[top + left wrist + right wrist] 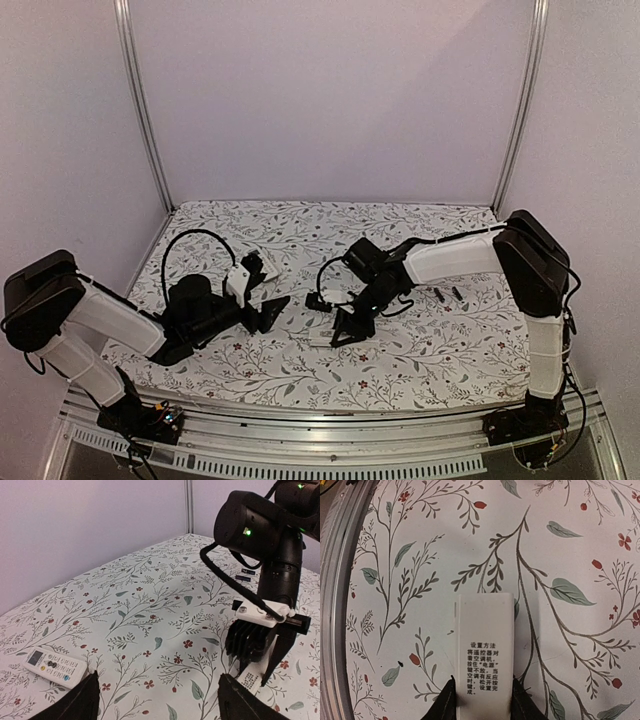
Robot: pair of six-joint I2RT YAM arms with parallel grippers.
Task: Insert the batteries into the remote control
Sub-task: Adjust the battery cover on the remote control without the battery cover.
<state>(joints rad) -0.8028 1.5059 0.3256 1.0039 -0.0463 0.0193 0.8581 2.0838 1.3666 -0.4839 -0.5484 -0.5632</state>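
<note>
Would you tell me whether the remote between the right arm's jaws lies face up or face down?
Face down: the white remote shows a printed text label on top, no buttons.

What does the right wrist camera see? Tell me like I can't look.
A white remote lies face down on a flowery tablecloth, Chinese writing on its back. The black fingertips of the right tool flank its near end. A metal rail runs down the left edge.

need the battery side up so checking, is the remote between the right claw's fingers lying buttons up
No, the remote at the right claw shows its plain back with a printed label, no buttons.
</note>
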